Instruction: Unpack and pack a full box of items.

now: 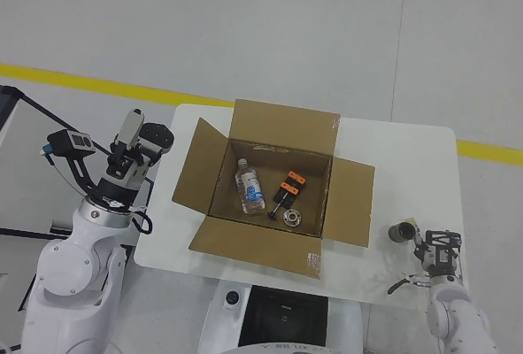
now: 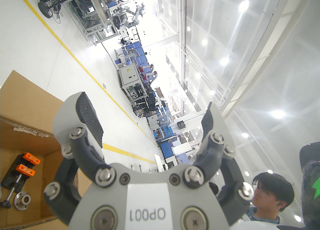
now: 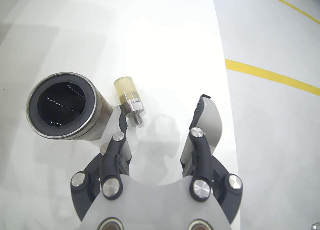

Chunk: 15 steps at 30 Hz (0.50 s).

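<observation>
1. Brown cardboard box (image 1: 199,168) sits open mid-way along the white table (image 1: 411,159); the left gripper (image 2: 147,105), jaws apart beside it, could snag a flap.
2. Clear plastic bottle (image 1: 249,186) lying inside may roll from a grasp.
3. Right gripper (image 3: 162,108), jaws apart, might knock the small threaded metal stud (image 3: 128,98) away.

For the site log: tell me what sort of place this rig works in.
Probably a factory or robotics lab hall: a yellow floor line, rows of machine stations stretching away, and high ceiling lights.
</observation>
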Available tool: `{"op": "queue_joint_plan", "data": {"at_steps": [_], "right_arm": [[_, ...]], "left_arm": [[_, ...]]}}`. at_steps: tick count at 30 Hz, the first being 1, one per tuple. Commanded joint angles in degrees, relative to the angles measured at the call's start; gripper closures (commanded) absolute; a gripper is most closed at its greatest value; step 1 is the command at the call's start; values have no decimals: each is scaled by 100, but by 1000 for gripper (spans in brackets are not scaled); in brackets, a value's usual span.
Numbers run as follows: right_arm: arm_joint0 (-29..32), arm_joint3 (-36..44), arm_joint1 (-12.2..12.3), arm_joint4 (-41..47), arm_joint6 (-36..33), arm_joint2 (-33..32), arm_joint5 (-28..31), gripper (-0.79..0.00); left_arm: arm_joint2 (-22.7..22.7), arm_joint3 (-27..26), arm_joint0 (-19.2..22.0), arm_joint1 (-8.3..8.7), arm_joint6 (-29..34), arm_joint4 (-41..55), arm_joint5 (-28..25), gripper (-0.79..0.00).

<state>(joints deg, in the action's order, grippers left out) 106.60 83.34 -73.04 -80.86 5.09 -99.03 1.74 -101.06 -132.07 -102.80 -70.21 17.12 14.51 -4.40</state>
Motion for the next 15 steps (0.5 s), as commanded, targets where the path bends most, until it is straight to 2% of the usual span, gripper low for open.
{"op": "queue_joint_plan", "data": {"at_steps": [1, 6, 15], "right_arm": [[44, 46, 1, 26, 90, -24, 18, -385], [339, 377, 4, 126, 408, -187, 40, -385], [1245, 1303, 25, 553, 906, -837, 428, -403]], "left_arm": [[0, 0, 0, 0, 0, 0, 0, -785], [0, 0, 0, 0, 0, 0, 0, -785], [0, 0, 0, 0, 0, 0, 0, -785]]}}
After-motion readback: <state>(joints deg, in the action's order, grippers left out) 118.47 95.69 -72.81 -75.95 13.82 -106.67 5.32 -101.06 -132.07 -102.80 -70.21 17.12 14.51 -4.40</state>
